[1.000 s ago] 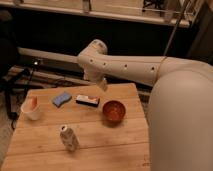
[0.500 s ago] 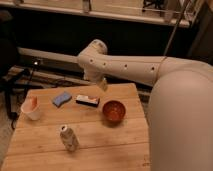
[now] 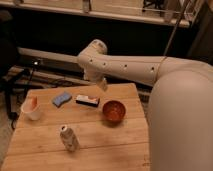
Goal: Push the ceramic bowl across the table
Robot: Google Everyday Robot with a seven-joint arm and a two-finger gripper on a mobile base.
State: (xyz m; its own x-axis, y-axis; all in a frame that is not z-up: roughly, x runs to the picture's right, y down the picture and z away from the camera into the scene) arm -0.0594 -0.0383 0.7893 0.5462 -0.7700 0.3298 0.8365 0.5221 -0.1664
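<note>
One bent arm (image 3: pixel 131 70), gripper (image 3: pixel 102 83) pointing down behind ceramic bowl (image 3: pixel 114 111)

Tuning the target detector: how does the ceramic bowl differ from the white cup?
The ceramic bowl is glossy red-orange; the white cup is white with something orange in it. The bowl is wider and shallower than the cup. The bowl sits right of the table's middle, the cup at its left edge. Both stand upright, apart from the tool, which hangs over the table's far edge, nearer the bowl.
</note>
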